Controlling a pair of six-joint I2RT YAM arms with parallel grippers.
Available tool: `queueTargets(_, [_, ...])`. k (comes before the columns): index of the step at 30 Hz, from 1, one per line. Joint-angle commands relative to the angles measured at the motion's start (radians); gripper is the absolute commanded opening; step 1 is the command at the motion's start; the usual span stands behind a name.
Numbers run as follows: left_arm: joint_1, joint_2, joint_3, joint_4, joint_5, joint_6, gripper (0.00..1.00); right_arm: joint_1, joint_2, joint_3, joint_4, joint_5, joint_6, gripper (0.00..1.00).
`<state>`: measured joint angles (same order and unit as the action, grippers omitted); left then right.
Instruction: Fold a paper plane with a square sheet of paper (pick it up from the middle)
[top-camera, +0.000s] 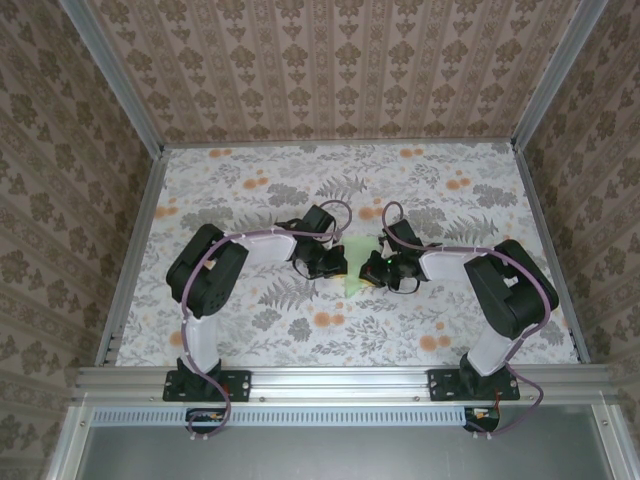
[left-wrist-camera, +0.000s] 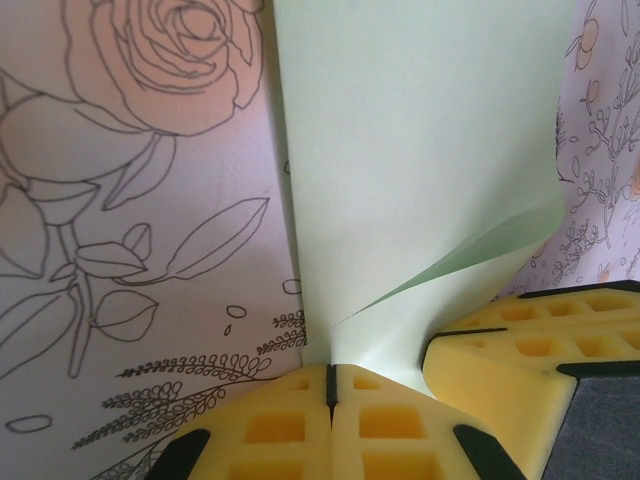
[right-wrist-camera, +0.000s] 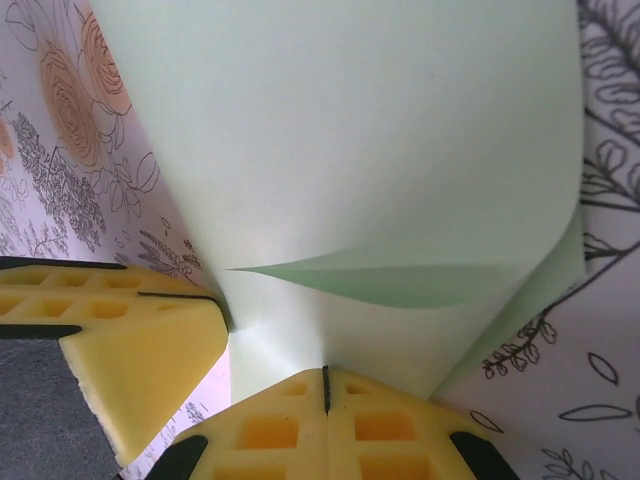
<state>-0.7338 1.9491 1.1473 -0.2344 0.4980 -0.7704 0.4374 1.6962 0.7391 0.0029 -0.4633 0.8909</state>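
Observation:
The pale green square sheet of paper lies in the middle of the flowered table, between my two grippers. My left gripper comes in from the left and my right gripper from the right, nearly touching. In the left wrist view the yellow fingers are pressed together, pinching a raised ridge of the paper. The right wrist view has its fingers shut the same way on the paper. One flap of the sheet curls up and bows over the rest.
The table wears a floral cloth and is fenced by metal rails and patterned walls on three sides. Each wrist view has the other gripper's yellow finger close beside it. Both arm bases sit at the near edge.

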Motion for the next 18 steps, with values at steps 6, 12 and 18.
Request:
queueTargets(6, [-0.009,0.019,0.032,-0.055,-0.028,0.029,0.02,-0.012,0.017,-0.04,-0.045,0.041,-0.036,0.03])
queueTargets(12, [-0.022,-0.037,0.045,-0.017,0.021,0.038,0.04,-0.012,0.018,-0.043,-0.067,0.051,-0.056,0.03])
queueTargets(18, [-0.033,-0.016,0.033,0.006,0.037,0.03,0.05,-0.021,0.015,-0.04,-0.066,0.061,-0.104,0.04])
